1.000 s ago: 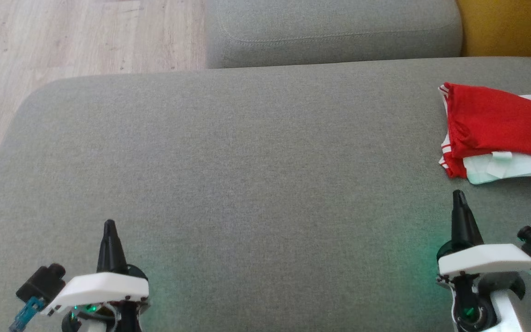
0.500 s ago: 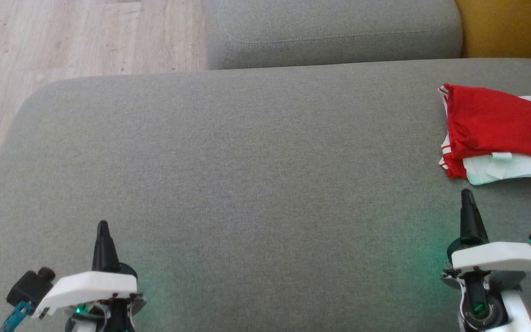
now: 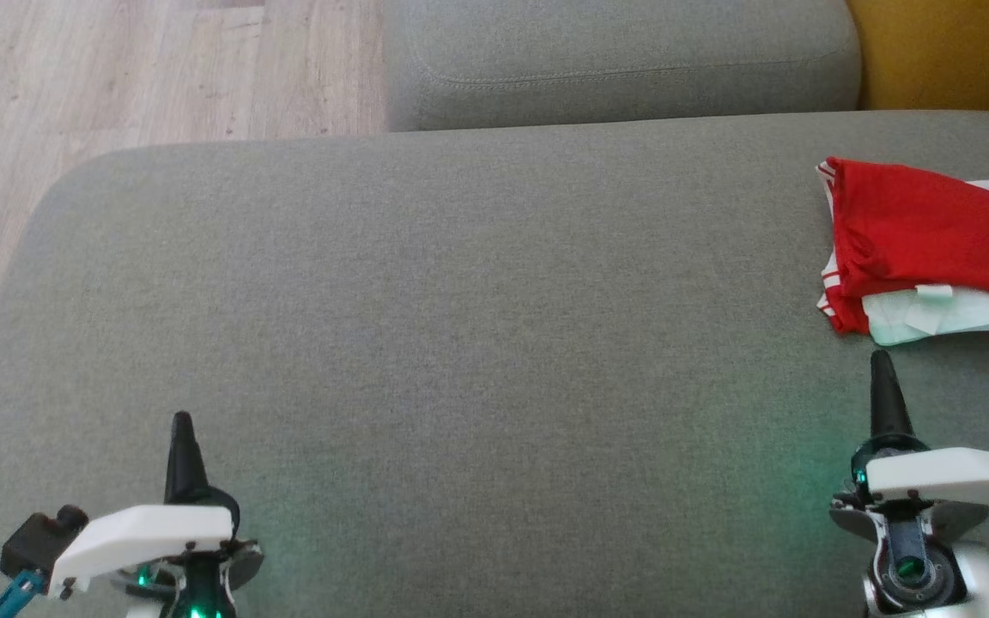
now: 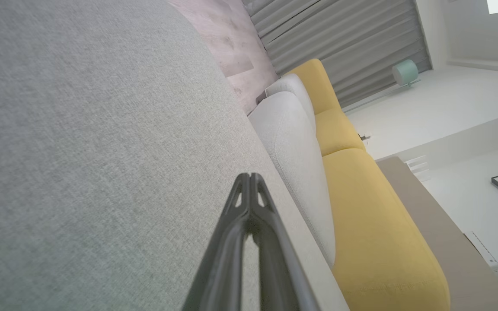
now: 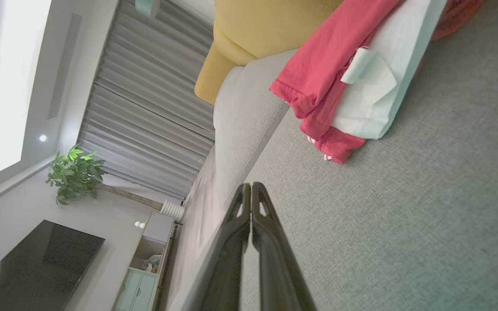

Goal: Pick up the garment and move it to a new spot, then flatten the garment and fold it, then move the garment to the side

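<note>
Both claws are pressed together, pinching nothing. From the head view, the left claw (image 3: 180,421) sits at the lower left and the right claw (image 3: 881,360) at the lower right, each pointing up over the grey sofa seat (image 3: 460,300). The garment (image 3: 915,232), red with white parts, lies folded in a flat packet at the seat's right edge. It is near the right claw's tip but apart from it, and well apart from the left claw. A grey back cushion (image 3: 615,51) runs along the far side, with a wooden floor (image 3: 117,69) to its left.

In the left wrist view, the dark fingers (image 4: 231,242) meet at their tips above the bare grey seat, and a yellow cushion (image 4: 374,224) lies beyond.

In the right wrist view, the fingers likewise meet at their tips, and the garment rests on the seat ahead of them. A plant (image 5: 74,172) stands in the background.
</note>
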Controlling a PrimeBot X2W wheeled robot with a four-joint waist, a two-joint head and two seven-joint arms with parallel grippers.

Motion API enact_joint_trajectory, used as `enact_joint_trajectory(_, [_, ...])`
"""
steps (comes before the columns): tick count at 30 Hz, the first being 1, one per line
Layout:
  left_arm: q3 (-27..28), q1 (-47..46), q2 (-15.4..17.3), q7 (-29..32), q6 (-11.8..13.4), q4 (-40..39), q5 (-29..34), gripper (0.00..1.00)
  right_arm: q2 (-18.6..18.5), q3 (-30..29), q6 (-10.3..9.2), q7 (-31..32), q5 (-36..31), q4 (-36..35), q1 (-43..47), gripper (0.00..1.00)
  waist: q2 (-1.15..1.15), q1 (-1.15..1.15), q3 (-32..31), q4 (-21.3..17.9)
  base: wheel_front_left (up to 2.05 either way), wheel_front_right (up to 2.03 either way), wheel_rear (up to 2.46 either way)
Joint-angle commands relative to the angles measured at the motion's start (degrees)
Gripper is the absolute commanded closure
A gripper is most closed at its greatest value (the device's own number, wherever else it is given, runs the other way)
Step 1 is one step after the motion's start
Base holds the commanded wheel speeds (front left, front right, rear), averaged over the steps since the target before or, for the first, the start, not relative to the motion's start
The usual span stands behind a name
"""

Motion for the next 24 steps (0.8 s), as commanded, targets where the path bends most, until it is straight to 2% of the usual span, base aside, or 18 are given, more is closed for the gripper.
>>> enact_joint_trajectory(1, [1.65,-2.1,0.34,0.36,-0.37,-2.03,-1.14,1.0,-0.14,0.38,-0.02,0.47,1.6,-2.28,-1.6,1.0,0.0,0.0,-0.01,0.0,0.0,0.0,0.0])
enact_joint_trajectory(24, [4.23,-2.01,0.43,4.16,-1.37,-3.2,-13.86,1.0,-0.15,-1.49,-0.03,4.3,16.36,-3.86,-1.29,1.0,0.0,0.0,-0.33,0.1,0.0,0.0,0.0])
